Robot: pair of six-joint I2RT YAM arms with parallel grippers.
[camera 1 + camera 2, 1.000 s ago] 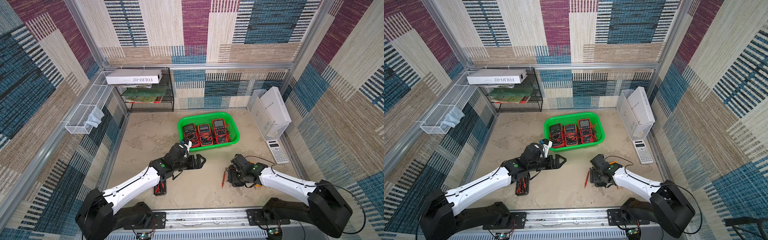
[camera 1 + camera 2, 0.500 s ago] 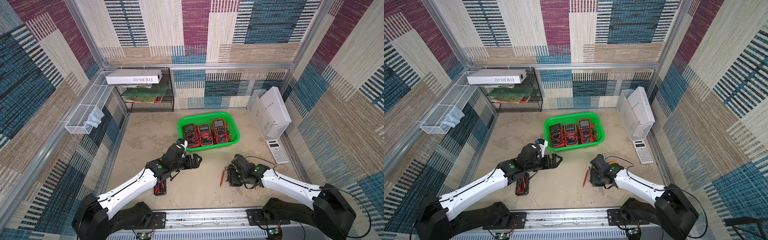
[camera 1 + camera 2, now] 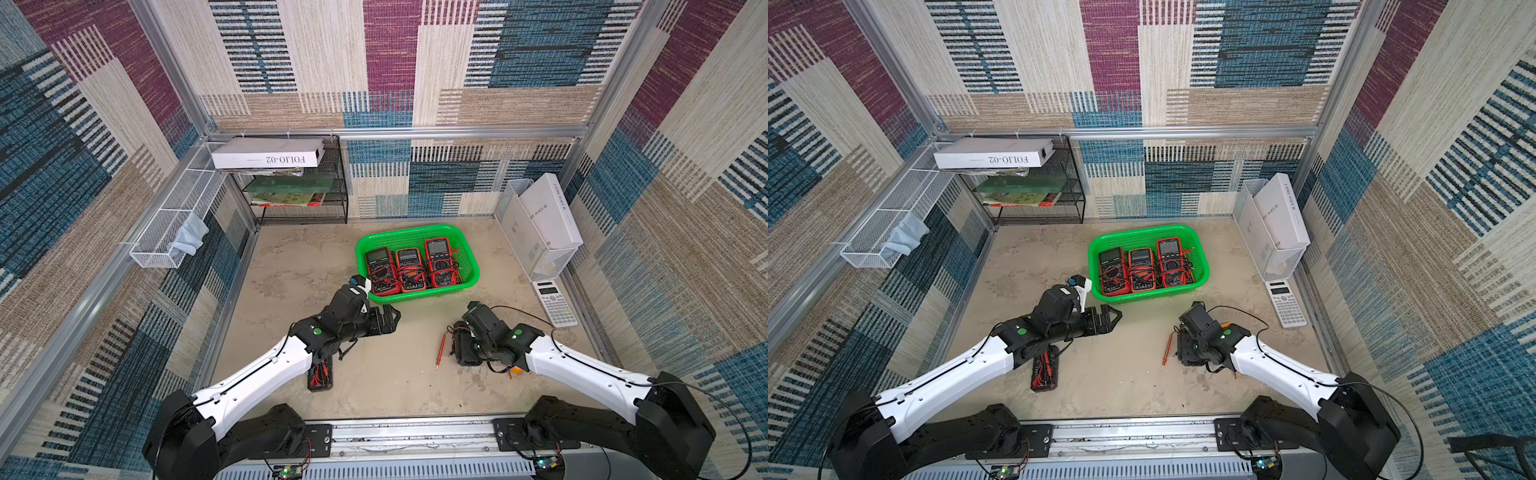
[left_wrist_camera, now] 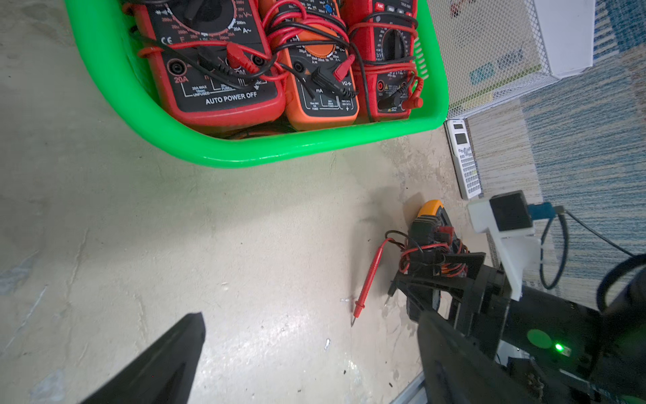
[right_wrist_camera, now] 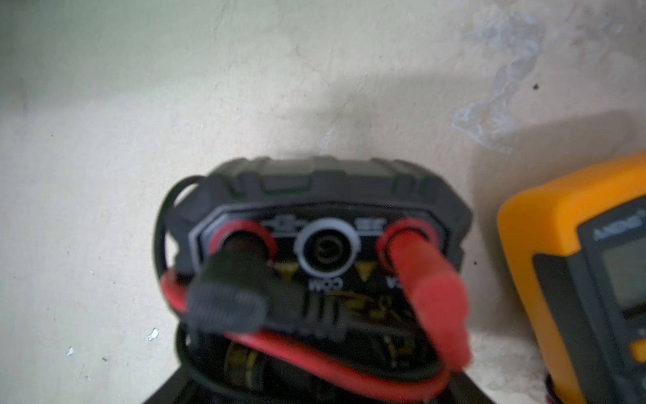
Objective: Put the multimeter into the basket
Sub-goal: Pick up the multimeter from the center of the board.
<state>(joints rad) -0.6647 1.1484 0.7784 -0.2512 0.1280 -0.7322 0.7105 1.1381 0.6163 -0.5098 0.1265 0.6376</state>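
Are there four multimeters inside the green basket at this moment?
No, the green basket holds only three multimeters, which lie side by side.

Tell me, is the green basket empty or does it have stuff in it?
Not empty. The basket holds three multimeters lying side by side, filling its width.

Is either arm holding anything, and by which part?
The right gripper is shut on the black multimeter, gripping across the sides of its body just behind the jack end. The left gripper is open and empty.
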